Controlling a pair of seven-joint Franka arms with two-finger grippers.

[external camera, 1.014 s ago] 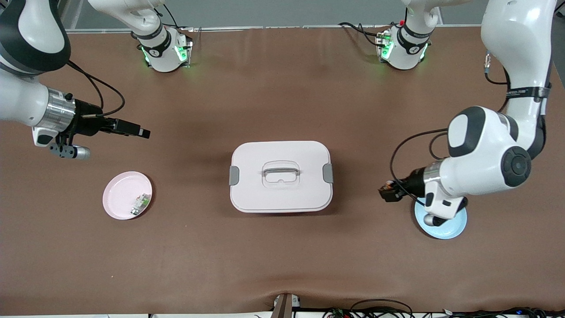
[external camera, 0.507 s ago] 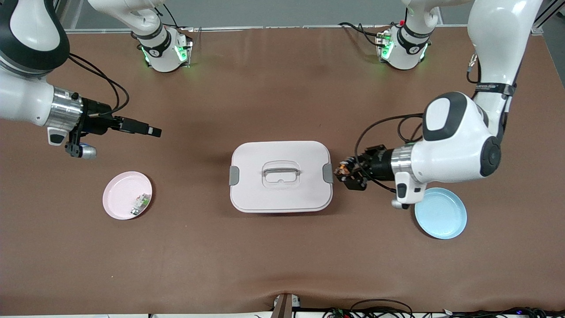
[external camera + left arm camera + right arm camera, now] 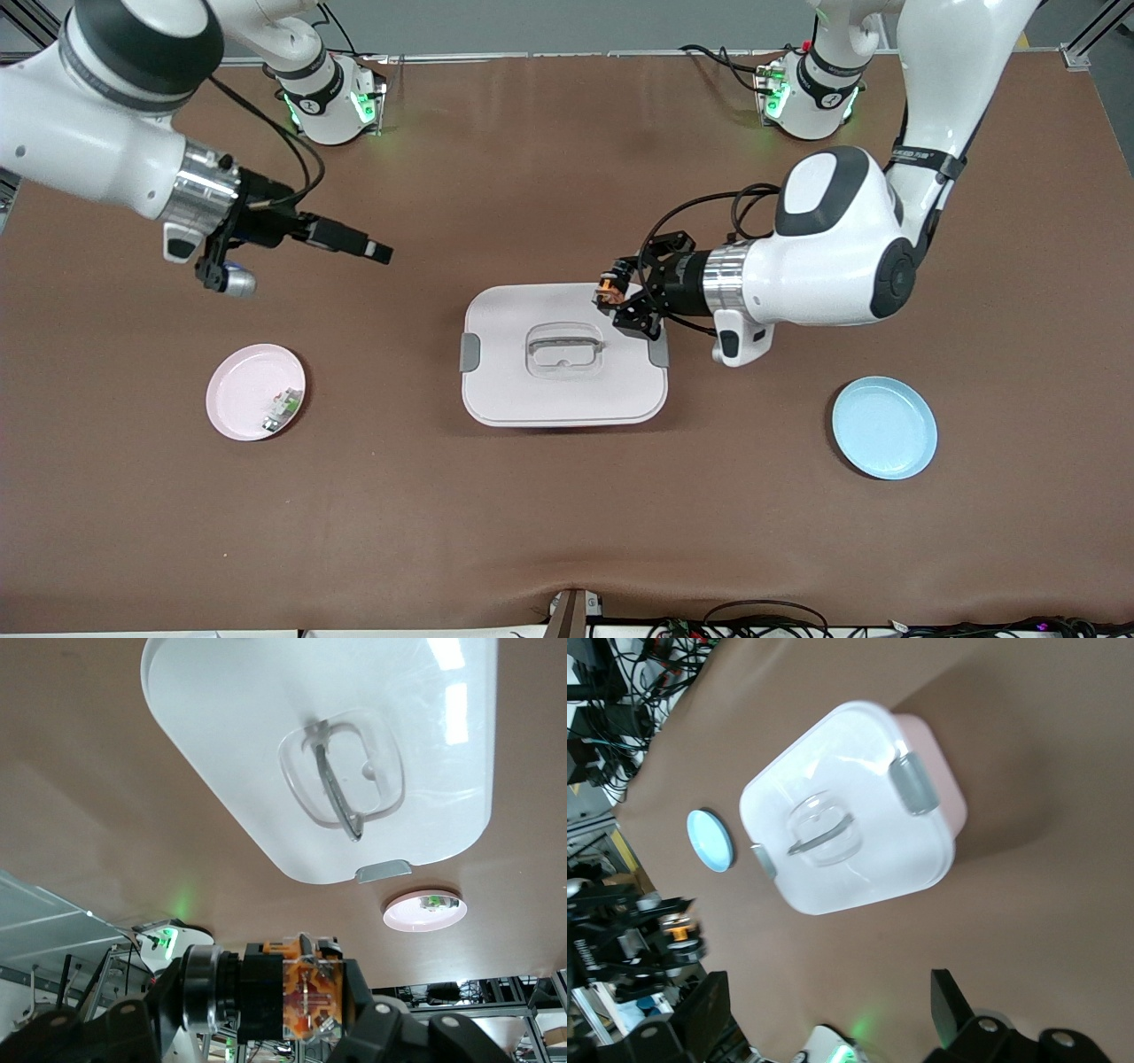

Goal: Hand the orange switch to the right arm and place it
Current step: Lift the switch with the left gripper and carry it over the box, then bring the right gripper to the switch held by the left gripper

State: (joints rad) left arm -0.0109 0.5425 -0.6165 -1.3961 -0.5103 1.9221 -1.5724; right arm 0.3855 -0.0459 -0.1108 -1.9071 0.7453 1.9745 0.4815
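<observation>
The orange switch (image 3: 608, 289), a tiny black part with an orange centre, is held in my left gripper (image 3: 617, 301), which is shut on it above the corner of the white box (image 3: 563, 390) at the left arm's end. In the left wrist view the switch (image 3: 306, 997) sits clamped between the fingers (image 3: 376, 1014). My right gripper (image 3: 379, 253) is open and empty in the air over bare table, between the right arm's base and the box. The right wrist view shows its fingers (image 3: 952, 1005) wide apart, and the left gripper with the switch (image 3: 678, 927) farther off.
The white lidded box with a handle (image 3: 564, 341) stands mid-table. A pink plate (image 3: 239, 390) holding a small white-and-green part (image 3: 282, 408) lies toward the right arm's end. A blue plate (image 3: 884, 427) lies toward the left arm's end.
My left gripper has carried the switch from beside the blue plate to over the box's corner. My right gripper has moved toward the middle of the table.
</observation>
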